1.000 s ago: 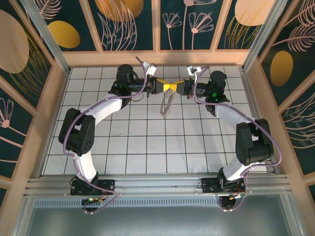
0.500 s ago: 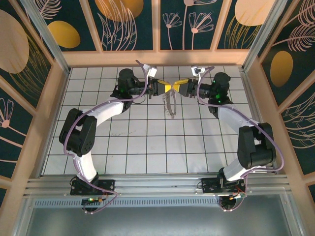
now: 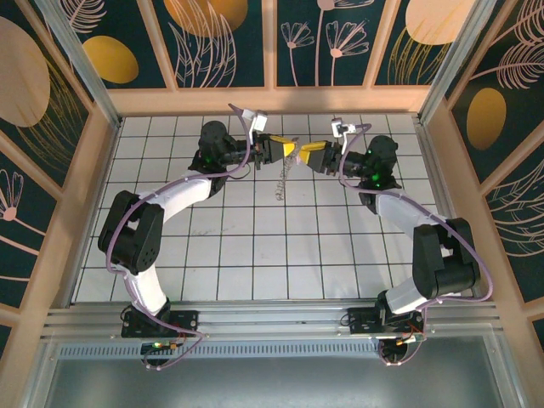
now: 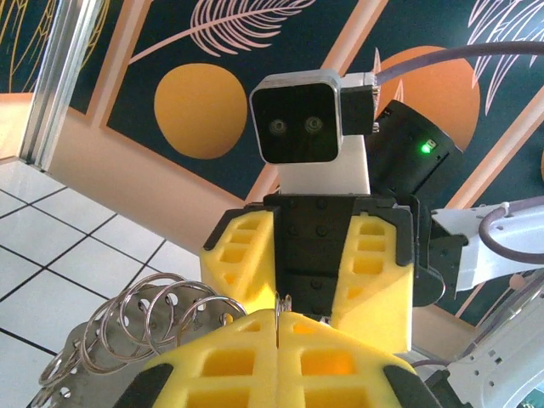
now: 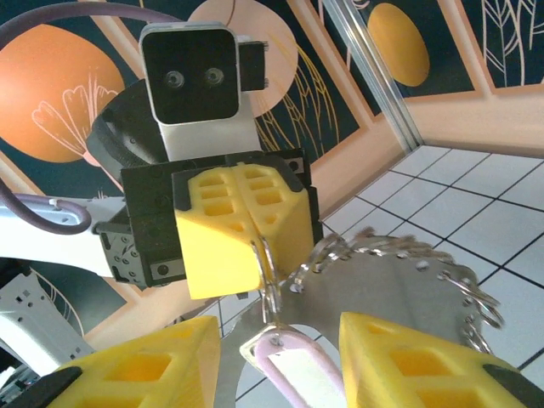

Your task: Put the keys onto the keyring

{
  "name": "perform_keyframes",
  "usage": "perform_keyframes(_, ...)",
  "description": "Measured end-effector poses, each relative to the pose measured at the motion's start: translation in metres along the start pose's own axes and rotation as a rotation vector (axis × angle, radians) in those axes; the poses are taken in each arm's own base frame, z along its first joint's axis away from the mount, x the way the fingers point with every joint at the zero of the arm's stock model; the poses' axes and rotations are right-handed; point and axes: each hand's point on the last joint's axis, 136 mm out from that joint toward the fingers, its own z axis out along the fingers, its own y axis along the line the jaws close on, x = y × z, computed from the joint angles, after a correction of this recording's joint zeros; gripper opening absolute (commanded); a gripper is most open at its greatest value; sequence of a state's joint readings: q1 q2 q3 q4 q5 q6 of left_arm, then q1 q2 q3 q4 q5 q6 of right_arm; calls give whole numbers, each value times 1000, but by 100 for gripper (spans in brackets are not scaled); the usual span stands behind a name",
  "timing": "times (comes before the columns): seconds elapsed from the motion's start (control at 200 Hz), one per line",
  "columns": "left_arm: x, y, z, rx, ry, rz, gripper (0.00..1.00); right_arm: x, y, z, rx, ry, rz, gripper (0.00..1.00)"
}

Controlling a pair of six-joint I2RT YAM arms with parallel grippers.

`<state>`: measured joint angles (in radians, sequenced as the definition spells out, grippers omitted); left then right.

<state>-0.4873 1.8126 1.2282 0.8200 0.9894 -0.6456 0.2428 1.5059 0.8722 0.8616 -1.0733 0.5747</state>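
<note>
Right end effector (image 3: 304, 155) has withdrawn, fingers apart; left end effector (image 3: 288, 150) pinches the seemingly light, rigid keyring (image 3: 280, 180) at its top coil.

A white tiled floor (image 3: 255, 246) with dark grout lines spreads beneath the left pincer (image 3: 289, 150) and the right pincer (image 3: 304, 156), boxed in by a pale wooden frame (image 3: 272, 100) whose far beam runs just behind both. Above that beam, beyond the pincers, stand dark teal wall panels (image 3: 229, 68) painted with orange ovals (image 3: 110, 58) and pale pink leaf and flower outlines. Well to the near side of the pincers lies a ribbed aluminium rail (image 3: 272, 316), and past it what seems to be a grey metal sheet (image 3: 272, 378), its surface too dim to judge.
</note>
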Motion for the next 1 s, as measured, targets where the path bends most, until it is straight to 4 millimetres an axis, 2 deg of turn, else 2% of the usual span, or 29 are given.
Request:
perform_keyframes(0.16, 0, -1, 1, 2, 0, -5, 0, 1, 5, 3, -16, -2, -7, 39)
perform_keyframes(0.4, 0, -4, 3, 10, -4, -4, 0, 4, 5, 2, -20, -6, -5, 8)
perform_keyframes(0.496, 2, -3, 3, 8, -3, -7, 0, 7, 4, 2, -18, -5, 6, 0)
perform_keyframes(1.001, 8, 0, 1, 0, -8, -24, 0, 18, 2, 1, -14, 0, 21, 0)
